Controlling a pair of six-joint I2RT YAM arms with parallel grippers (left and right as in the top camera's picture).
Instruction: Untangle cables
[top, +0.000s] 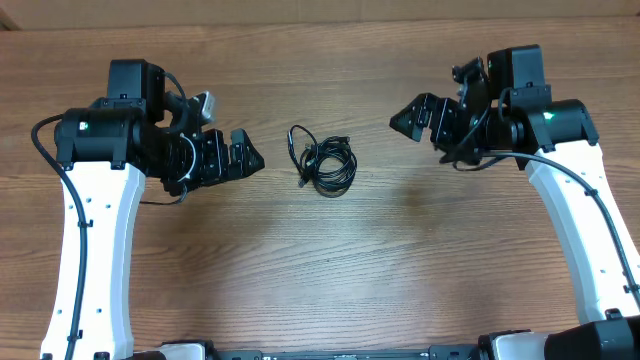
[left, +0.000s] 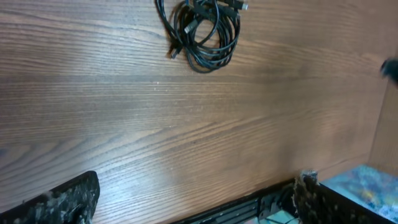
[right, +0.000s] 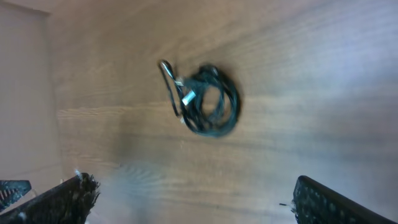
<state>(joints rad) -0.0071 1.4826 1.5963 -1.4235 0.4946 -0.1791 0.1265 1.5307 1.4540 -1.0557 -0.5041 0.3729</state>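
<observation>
The cables lie as a small bunch of thin black loops on the wooden table, midway between the two arms, with one loose loop sticking out to the upper left. They also show in the left wrist view and, blurred, in the right wrist view. My left gripper is open and empty, left of the bunch and apart from it. My right gripper is open and empty, to the upper right of the bunch and apart from it.
The wooden table fills the overhead view. Its front edge with a dark rail shows in the left wrist view. The arms' white links stand at the left and right sides.
</observation>
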